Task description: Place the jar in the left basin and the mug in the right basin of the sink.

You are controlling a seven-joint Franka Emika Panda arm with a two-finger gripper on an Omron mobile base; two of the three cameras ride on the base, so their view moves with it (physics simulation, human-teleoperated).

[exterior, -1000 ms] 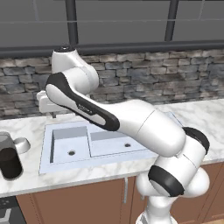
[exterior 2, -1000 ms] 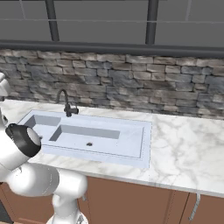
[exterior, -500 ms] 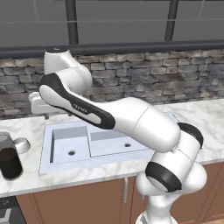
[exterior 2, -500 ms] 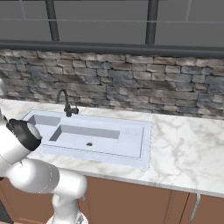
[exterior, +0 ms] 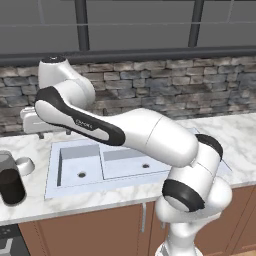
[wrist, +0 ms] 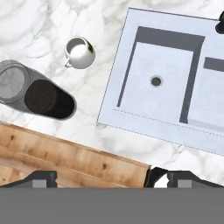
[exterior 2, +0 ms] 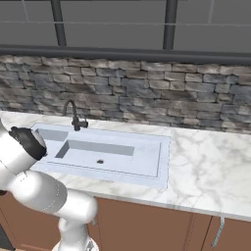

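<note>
Here a white robot arm reaches out to the left over a marble table, its hand high above the left end of the sink (exterior: 52, 187). The jaws stand spread wide and hold nothing; in the hand view the gripper (wrist: 111, 178) shows as two dark tips at the bottom edge, far apart. The jar (wrist: 36, 95), tall with a dark lower body and a greyish top, stands upright on the table to the left of the sink, near the front edge, so its long axis runs vertically. The mug (wrist: 80, 53), small and white, sits just beside it, a little farther back and apart from it. Both lie off to the left of the jaws rather than straight below, so the coming move probably calls for a further swing left before a descent. The left basin (wrist: 157, 83), squarish with a round drain, lies off to the right of the hand. The left base view shows the jar (exterior: 11, 179) and mug (exterior: 24, 166) side-on at the picture's edge. The right base view gives the wider right basin (exterior 2: 105, 156) and the dark faucet (exterior 2: 73, 116) at its far side.
</note>
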